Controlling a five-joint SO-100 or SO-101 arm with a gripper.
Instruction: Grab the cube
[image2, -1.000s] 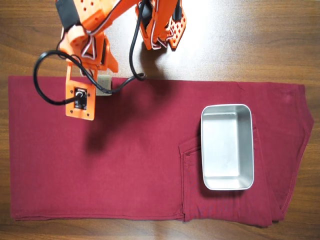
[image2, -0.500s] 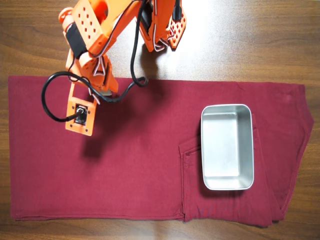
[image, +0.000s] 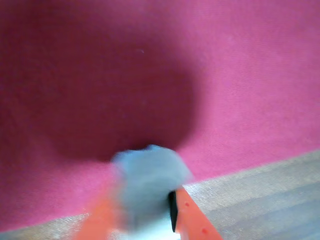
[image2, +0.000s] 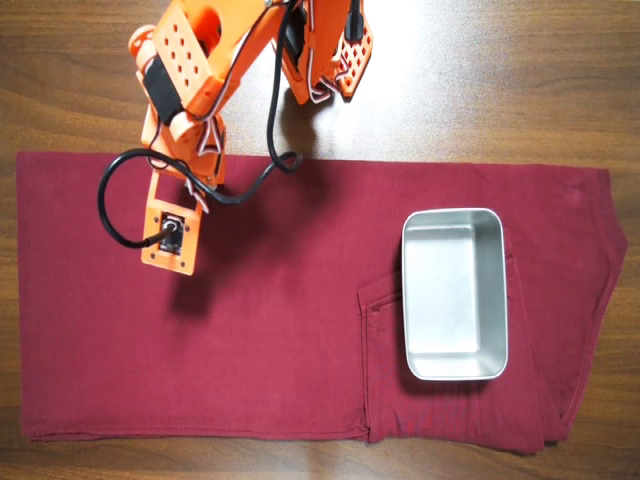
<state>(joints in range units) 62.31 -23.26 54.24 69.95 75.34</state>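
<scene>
The gripper (image: 145, 220) appears, though blurred, clamped on the cube (image: 149, 185), held clear above the red cloth (image2: 300, 340) near its far-left edge, probably for carrying

Setting: domestic or hobby desk, not a lab. Evidence: dark wood-grain table (image2: 520, 90); creased maroon cloth (image2: 280, 340), w/ stitched seam & pocket like clothing, used as mat; plain metal tray (image2: 455, 293); orange 3D-printed arm (image2: 190, 80) w/ loose black cable (image2: 110, 215).
</scene>
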